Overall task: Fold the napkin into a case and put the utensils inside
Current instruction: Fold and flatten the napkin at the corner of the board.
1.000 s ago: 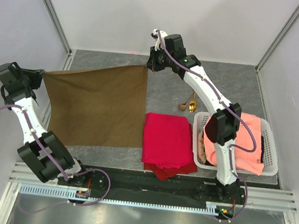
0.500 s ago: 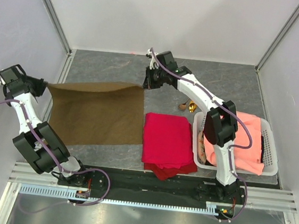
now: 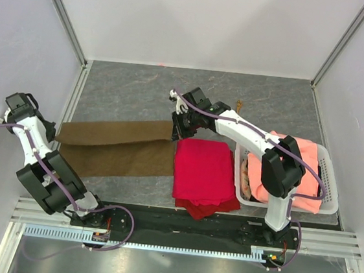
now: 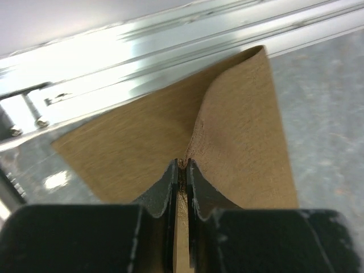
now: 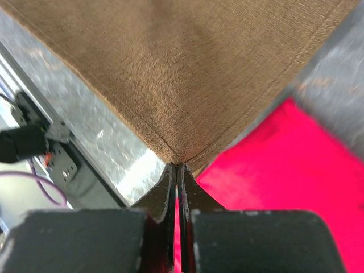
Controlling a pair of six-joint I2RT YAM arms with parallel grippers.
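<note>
Here, the left gripper (image 3: 51, 133) pinches the left corner of the olive-brown napkin (image 3: 115, 148), which is doubled into a long band across the table (image 3: 141, 90). The right gripper (image 3: 176, 129) clamps its right corner, just beside the red cloth (image 3: 204, 171).

From above, the utensils (image 3: 239, 105) are only a gold speck just past the right arm (image 3: 250, 136), too small to tell the spoon from the other piece. The right gripper (image 3: 177, 128) covers the corner of the napkin (image 3: 116, 144) that it pinches, and the left gripper (image 3: 51, 133) has its fingertips lost under its own wrist. The napkin's upper fold hides part of the layer beneath. In the basket (image 3: 330, 205) the arm's elbow blocks much of the salmon cloth (image 3: 309, 169), and a brownish thing (image 3: 245, 176) at the left wall cannot be made out. In the right wrist view the red cloth (image 5: 273, 170) runs off the picture's edge. In the left wrist view the rail (image 4: 170, 51) is a bright blur.
</note>
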